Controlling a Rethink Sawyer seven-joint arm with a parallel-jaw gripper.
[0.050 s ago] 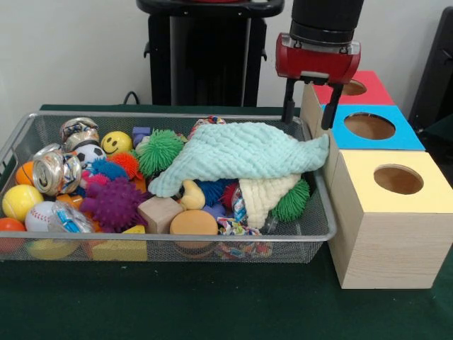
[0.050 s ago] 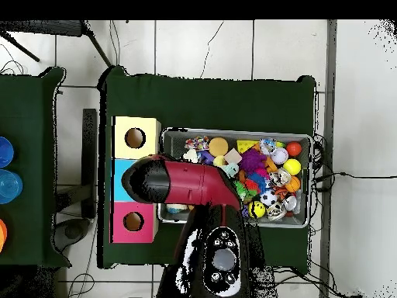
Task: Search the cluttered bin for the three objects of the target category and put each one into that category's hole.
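My gripper (image 1: 306, 120) hangs open and holds nothing, above the right end of the wire mesh bin (image 1: 21, 138), beside the blue-topped box (image 1: 369, 127). A pale green cloth (image 1: 241, 156) lies over the middle and right of the bin's heap. Around it are spiky balls, green (image 1: 160, 150) and purple (image 1: 113, 202), a crushed can (image 1: 56, 171), a smiley ball (image 1: 116, 142), a yellow ball (image 1: 21, 202) and wooden blocks (image 1: 160, 212). In the overhead view the red arm (image 2: 174, 182) covers the gripper and the blue box.
Three wooden boxes with round holes stand in a row right of the bin: red-topped (image 1: 361, 86) farthest, blue-topped in the middle, yellow-topped (image 1: 396, 180) nearest. In the overhead view the yellow box (image 2: 136, 137) and red box (image 2: 133, 221) show left of the bin (image 2: 304, 140).
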